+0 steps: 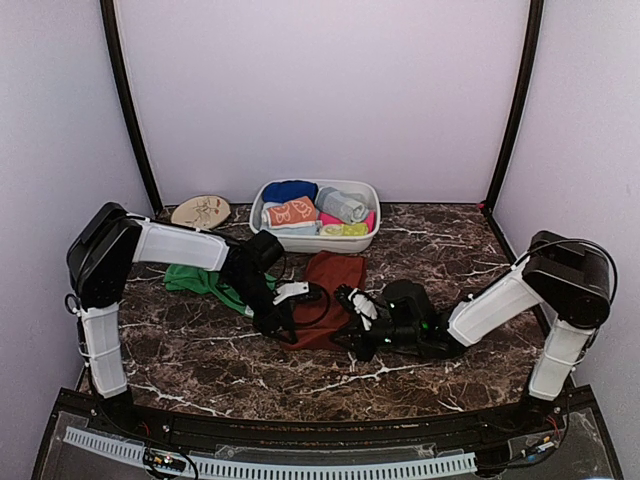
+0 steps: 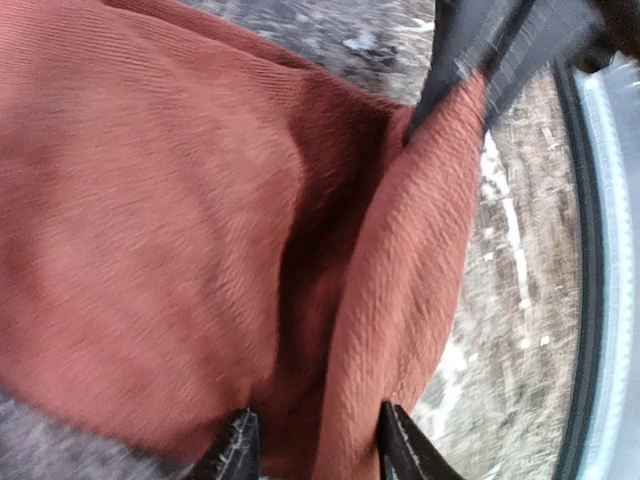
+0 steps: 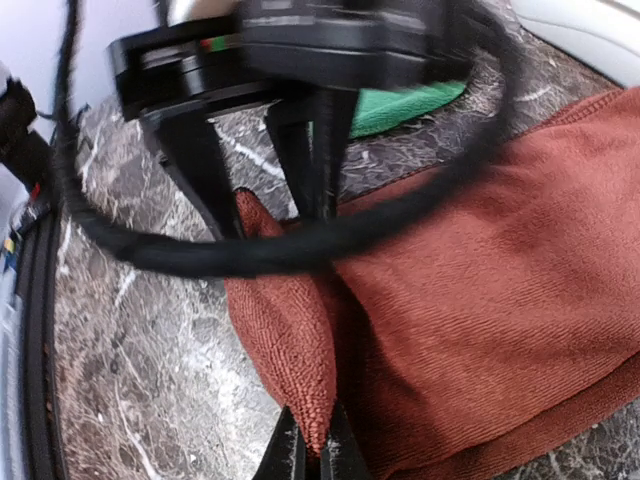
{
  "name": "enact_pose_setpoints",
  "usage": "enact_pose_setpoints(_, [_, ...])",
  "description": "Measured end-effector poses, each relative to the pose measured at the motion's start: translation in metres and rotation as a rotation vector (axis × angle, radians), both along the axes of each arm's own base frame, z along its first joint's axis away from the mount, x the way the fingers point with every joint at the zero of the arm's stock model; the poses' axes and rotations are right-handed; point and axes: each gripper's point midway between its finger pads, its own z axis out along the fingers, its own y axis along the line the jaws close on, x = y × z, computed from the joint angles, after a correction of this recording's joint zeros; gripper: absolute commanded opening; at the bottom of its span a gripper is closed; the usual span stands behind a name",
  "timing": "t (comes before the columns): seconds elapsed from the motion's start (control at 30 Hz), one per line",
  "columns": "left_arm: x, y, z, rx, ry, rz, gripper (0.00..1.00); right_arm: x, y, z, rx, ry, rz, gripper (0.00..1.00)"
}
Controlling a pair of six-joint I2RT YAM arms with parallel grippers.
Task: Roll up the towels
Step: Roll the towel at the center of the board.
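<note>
A rust-brown towel [image 1: 330, 280] lies on the marble table ahead of both arms, its near edge gathered into a raised fold [image 3: 290, 340]. My right gripper [image 3: 312, 445] is shut on the near end of that fold. At the fold's far end is my left gripper [image 3: 262, 165], its jaws apart on either side of the ridge. In the left wrist view the left gripper [image 2: 318, 450] is open with the fold [image 2: 400, 300] between its tips. A green towel [image 1: 200, 280] lies crumpled to the left, partly under the left arm.
A white oval basin [image 1: 360, 241] at the back holds several rolled cloths. A tan round object [image 1: 200, 211] lies to its left. The left arm's black cable [image 3: 300, 250] loops across the towel. The two grippers [image 1: 285, 328] [image 1: 345, 335] work close together.
</note>
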Motion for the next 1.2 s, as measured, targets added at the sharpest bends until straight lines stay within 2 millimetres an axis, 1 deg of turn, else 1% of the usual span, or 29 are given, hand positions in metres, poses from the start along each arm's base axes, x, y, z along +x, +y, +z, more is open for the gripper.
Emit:
enact_pose_setpoints(0.13, [0.016, 0.010, 0.012, 0.008, -0.151, 0.016, 0.45, 0.009, 0.001, 0.001, 0.054, 0.153, -0.016, 0.00])
enact_pose_setpoints(0.23, [0.032, 0.012, 0.032, 0.002, -0.292, 0.014, 0.46, 0.009, 0.004, -0.006, 0.057, 0.266, -0.011, 0.00])
enact_pose_setpoints(0.33, [0.043, 0.012, 0.052, -0.017, -0.396, 0.002, 0.45, 0.007, 0.004, -0.015, 0.039, 0.355, -0.011, 0.00])
enact_pose_setpoints(0.43, [0.043, 0.011, 0.066, -0.033, -0.460, -0.032, 0.43, 0.006, 0.004, -0.022, 0.022, 0.431, -0.020, 0.00])
enact_pose_setpoints(0.5, [0.033, 0.005, 0.071, -0.041, -0.491, -0.085, 0.43, 0.010, 0.003, -0.025, 0.018, 0.477, -0.037, 0.00])
enact_pose_setpoints(0.57, [0.015, -0.003, 0.067, -0.037, -0.508, -0.153, 0.42, 0.014, 0.001, -0.029, 0.015, 0.519, -0.056, 0.00])
enact_pose_setpoints(0.6, [0.001, -0.006, 0.060, -0.029, -0.510, -0.198, 0.42, 0.015, 0.001, -0.029, 0.016, 0.541, -0.063, 0.00])
enact_pose_setpoints(0.7, [-0.031, -0.007, 0.037, 0.007, -0.491, -0.292, 0.42, 0.016, 0.000, -0.030, 0.020, 0.580, -0.078, 0.00])
enact_pose_setpoints(0.73, [-0.039, -0.007, 0.030, 0.021, -0.487, -0.315, 0.42, 0.017, -0.001, -0.031, 0.022, 0.593, -0.084, 0.00])
enact_pose_setpoints(0.77, [-0.041, -0.006, 0.026, 0.031, -0.488, -0.328, 0.42, 0.017, 0.000, -0.031, 0.023, 0.600, -0.086, 0.00])
enact_pose_setpoints(0.8, [-0.040, -0.006, 0.023, 0.038, -0.497, -0.332, 0.42, 0.017, 0.000, -0.031, 0.024, 0.608, -0.089, 0.00])
enact_pose_setpoints(0.97, [-0.021, -0.011, 0.021, 0.046, -0.580, -0.321, 0.41, 0.017, -0.001, -0.031, 0.027, 0.635, -0.100, 0.00])
enact_pose_setpoints(1.03, [-0.015, -0.011, 0.017, 0.055, -0.599, -0.317, 0.41, 0.017, -0.001, -0.031, 0.028, 0.644, -0.104, 0.00])
enact_pose_setpoints(1.2, [-0.010, -0.011, 0.004, 0.086, -0.608, -0.324, 0.41, 0.017, -0.002, -0.031, 0.032, 0.660, -0.112, 0.00])
